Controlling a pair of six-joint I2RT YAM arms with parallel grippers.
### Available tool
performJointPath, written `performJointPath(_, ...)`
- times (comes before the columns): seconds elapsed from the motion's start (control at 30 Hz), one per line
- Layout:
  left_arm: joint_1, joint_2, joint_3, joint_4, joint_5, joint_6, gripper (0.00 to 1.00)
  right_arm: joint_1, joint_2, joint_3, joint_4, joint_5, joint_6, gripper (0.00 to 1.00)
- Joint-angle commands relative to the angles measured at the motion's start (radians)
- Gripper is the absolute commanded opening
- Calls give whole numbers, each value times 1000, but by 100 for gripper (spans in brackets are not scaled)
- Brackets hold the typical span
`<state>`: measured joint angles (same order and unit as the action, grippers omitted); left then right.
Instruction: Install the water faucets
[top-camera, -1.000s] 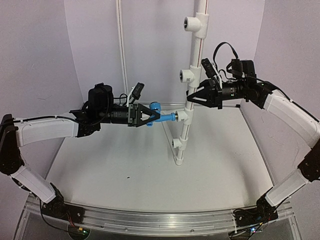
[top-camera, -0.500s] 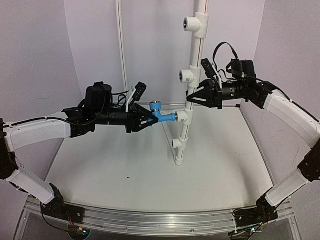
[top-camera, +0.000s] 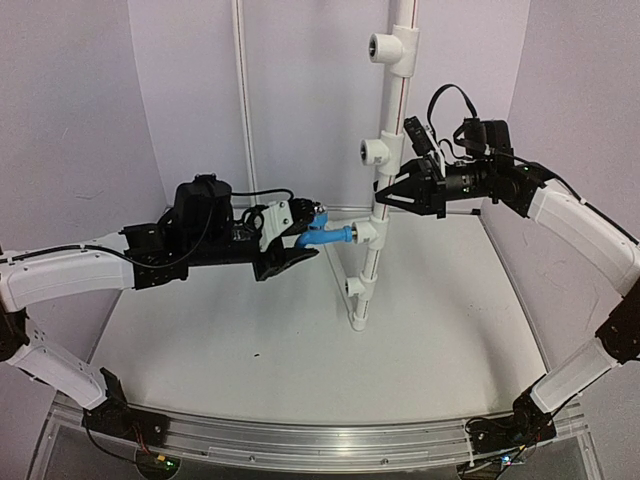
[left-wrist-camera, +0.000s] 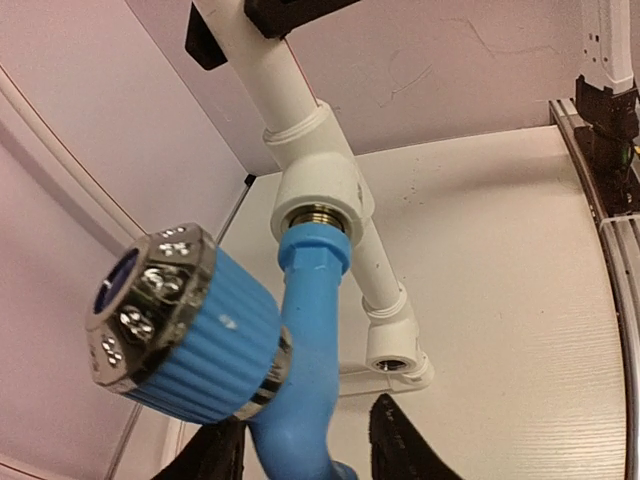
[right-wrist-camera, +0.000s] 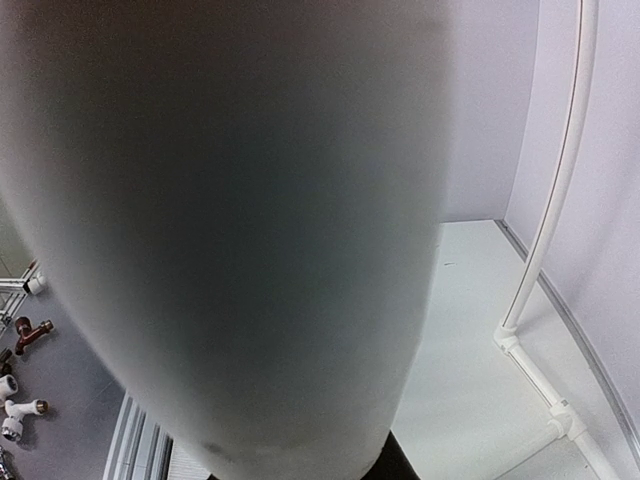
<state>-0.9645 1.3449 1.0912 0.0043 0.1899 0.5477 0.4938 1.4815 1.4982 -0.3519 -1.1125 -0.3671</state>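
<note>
The blue faucet (top-camera: 330, 237) sticks out sideways, its threaded end in a white tee (top-camera: 366, 232) on the upright white pipe (top-camera: 398, 90). In the left wrist view the faucet (left-wrist-camera: 310, 350) enters the tee (left-wrist-camera: 318, 190), and its knob (left-wrist-camera: 180, 320) is at the left. My left gripper (top-camera: 306, 240) straddles the faucet's spout end. Its fingers (left-wrist-camera: 400, 450) stand either side of the blue body, with a gap showing at the right one. My right gripper (top-camera: 384, 195) is shut on the pipe, which fills the right wrist view (right-wrist-camera: 220, 230).
More tees sit on the pipe, at the top (top-camera: 388, 45), above the faucet (top-camera: 373, 151) and below it (top-camera: 354, 288). The pipe's foot (top-camera: 358, 320) stands mid-table. A thin white conduit (top-camera: 244, 100) runs up the back wall. Loose fittings (right-wrist-camera: 20, 400) lie beyond the table edge.
My left wrist has rolled about a quarter turn around the faucet and the arm has pushed slightly toward the pipe. The knob still points up. The right arm has not moved.
</note>
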Motion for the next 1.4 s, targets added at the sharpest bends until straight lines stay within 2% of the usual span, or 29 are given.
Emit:
performJointPath(0.0,-16,-9,48,-65,24,-17,52,7,-9,22,-125,-11,136,0)
performJointPath(0.13,-16,14,109,-106,98,-148,74,7,-6,21,-125,-11,133,0)
performJointPath(0.2,-16,15,116,-86,101,-188,79,7,-6,23,-125,-12,132,0)
performJointPath(0.6,-15,37,198,-57,150,-245,80,7,-5,24,-125,-11,132,0)
performJointPath(1.0,-17,-16,140,-49,261,-213,71,7,4,32,-125,-4,135,0)
performJointPath(1.37,-19,-9,111,-98,230,-189,47,7,11,38,-125,-4,135,0)
